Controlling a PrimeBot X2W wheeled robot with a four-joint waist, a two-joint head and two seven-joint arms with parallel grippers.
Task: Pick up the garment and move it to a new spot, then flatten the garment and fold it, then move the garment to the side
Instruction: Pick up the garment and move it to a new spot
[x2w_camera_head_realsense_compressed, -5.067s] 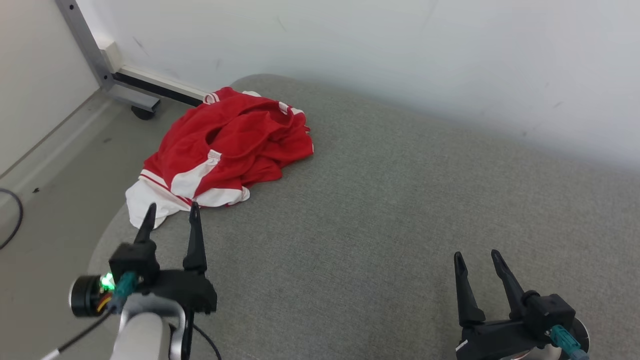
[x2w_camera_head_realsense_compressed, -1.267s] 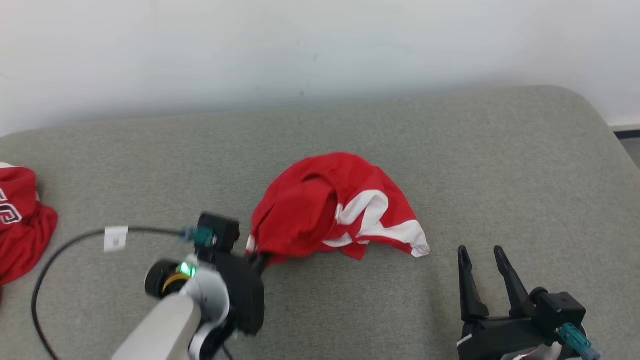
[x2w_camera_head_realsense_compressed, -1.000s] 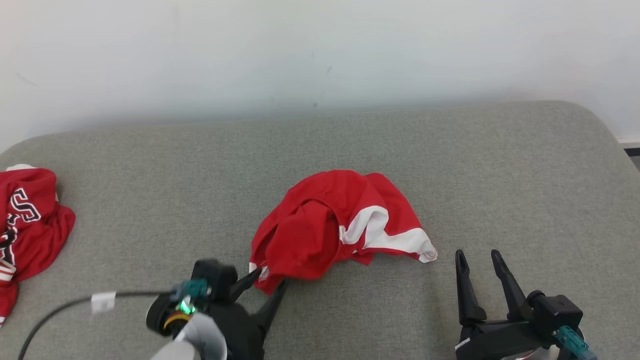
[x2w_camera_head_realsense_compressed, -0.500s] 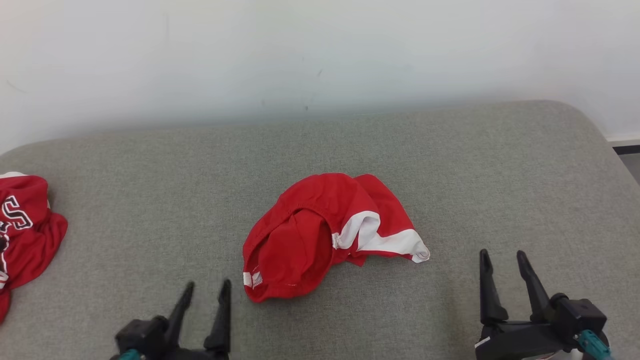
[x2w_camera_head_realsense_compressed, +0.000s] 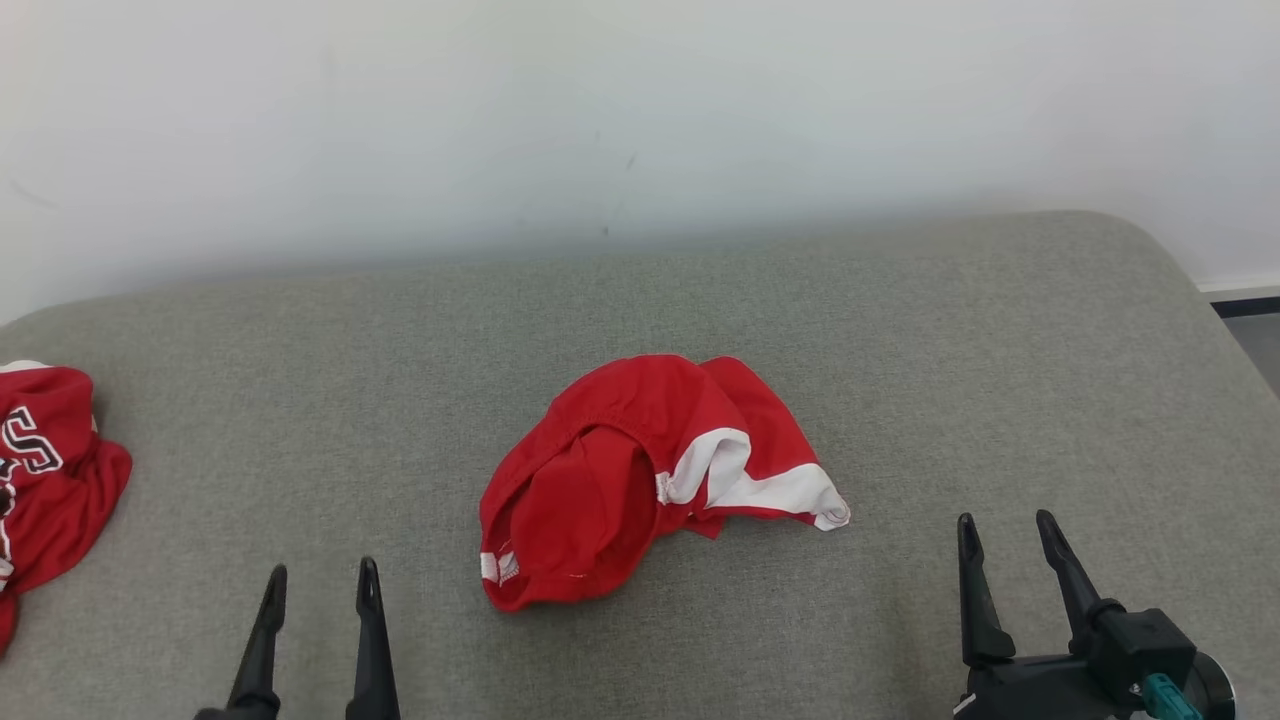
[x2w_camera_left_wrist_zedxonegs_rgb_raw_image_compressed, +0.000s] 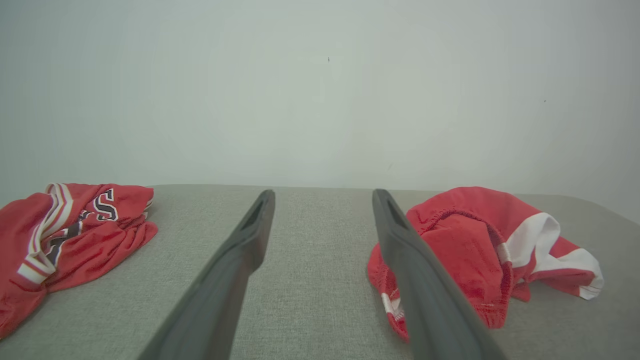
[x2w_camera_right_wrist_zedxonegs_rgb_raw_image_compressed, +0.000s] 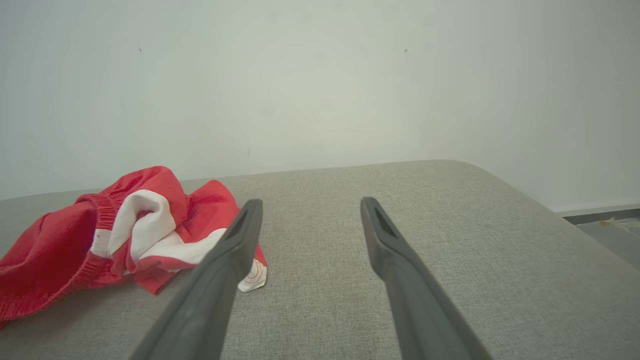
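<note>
1. You are looking down at a crumpled red and white garment lying mid-table, between your two tools and touching neither.
2. Your left tool and right tool are both standing wide open, holding nothing.
3. The garment is lying bunched, so a pinch may be catching several layers and spoiling the flattening. A second red jersey at the left could get grabbed by mistake.
4. Grey woven fabric is covering the table, and a plain pale wall is rising behind it.
</note>
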